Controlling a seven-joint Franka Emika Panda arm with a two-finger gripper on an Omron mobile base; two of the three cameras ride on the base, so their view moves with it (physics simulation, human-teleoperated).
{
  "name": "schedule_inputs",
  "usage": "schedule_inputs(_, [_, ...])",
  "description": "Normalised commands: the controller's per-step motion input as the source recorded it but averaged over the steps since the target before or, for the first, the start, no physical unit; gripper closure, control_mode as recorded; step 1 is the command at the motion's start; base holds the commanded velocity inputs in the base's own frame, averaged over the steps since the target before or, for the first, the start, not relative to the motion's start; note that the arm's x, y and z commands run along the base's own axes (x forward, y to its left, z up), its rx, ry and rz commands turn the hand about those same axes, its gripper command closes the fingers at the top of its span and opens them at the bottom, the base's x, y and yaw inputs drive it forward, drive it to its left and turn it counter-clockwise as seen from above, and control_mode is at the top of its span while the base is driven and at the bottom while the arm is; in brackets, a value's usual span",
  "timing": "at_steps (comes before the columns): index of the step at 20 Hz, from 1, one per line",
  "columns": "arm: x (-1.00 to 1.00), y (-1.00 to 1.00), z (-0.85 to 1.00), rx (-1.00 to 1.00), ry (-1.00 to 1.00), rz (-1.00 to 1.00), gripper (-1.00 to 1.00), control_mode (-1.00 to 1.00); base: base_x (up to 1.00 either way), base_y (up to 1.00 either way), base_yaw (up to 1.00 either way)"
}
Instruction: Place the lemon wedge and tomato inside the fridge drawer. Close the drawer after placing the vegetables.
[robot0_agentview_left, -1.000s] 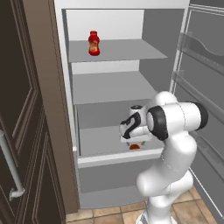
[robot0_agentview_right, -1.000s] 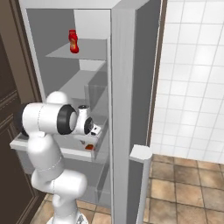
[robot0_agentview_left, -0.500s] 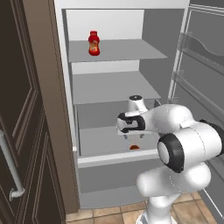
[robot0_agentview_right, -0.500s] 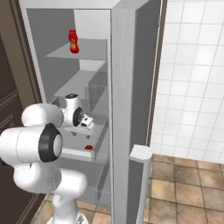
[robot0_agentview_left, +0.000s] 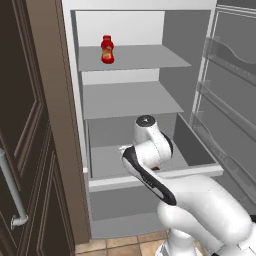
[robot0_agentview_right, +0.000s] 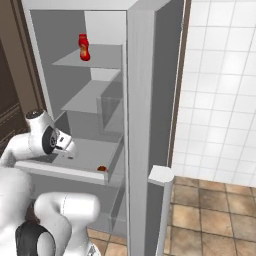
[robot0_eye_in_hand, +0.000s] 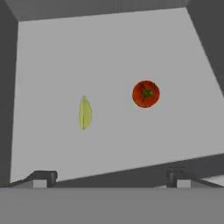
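The fridge drawer (robot0_agentview_left: 150, 179) stands pulled out below the shelves, its front panel (robot0_agentview_right: 65, 173) facing me. On its pale floor (robot0_eye_in_hand: 109, 52) lie the lemon wedge (robot0_eye_in_hand: 85, 112) and, apart to its right, the tomato (robot0_eye_in_hand: 145, 93). The tomato also peeks out beside my arm (robot0_agentview_left: 155, 168) and sits near the drawer's front, just right of the middle. My gripper (robot0_eye_in_hand: 109, 178) hangs above the drawer's front part, open, with nothing between its fingertips (robot0_eye_in_hand: 42, 177). My white hand (robot0_agentview_right: 62, 142) hovers over the drawer's left part.
A red sauce bottle (robot0_agentview_left: 106, 49) stands on the top shelf (robot0_agentview_left: 135, 57). The open fridge door (robot0_agentview_left: 230, 100) with its racks is to the right, and a dark cabinet door (robot0_agentview_left: 25, 125) to the left. My own arm (robot0_agentview_left: 150, 170) hides much of the drawer.
My arm has folded back toward the cameras and the hand has drawn toward the drawer's front. The jaws stayed open. The tomato lies where it was.
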Motion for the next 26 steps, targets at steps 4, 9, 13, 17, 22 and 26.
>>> schedule_inputs(4, [-1.00, 0.83, 0.66, 0.00, -0.19, 0.00, -1.00, -1.00, 0.00, 0.00, 0.00])
schedule_inputs(9, [-0.87, 0.78, 0.40, 0.00, -0.05, 0.00, -1.00, -1.00, 0.00, 0.00, 0.00])
schedule_inputs(13, [-0.36, 0.64, 0.06, 0.00, 0.04, 0.00, -1.00, -1.00, 0.00, 0.00, 0.00])
schedule_inputs(17, [0.04, 0.52, -0.21, 0.00, 0.14, 0.00, -1.00, -1.00, 0.00, 0.00, 0.00])
schedule_inputs(22, [0.33, 0.36, -0.57, 0.00, 0.08, 0.00, -1.00, -1.00, 0.00, 0.00, 0.00])
schedule_inputs(26, [0.51, 0.32, -0.57, 0.00, 0.03, 0.00, -1.00, -1.00, 0.00, 0.00, 0.00])
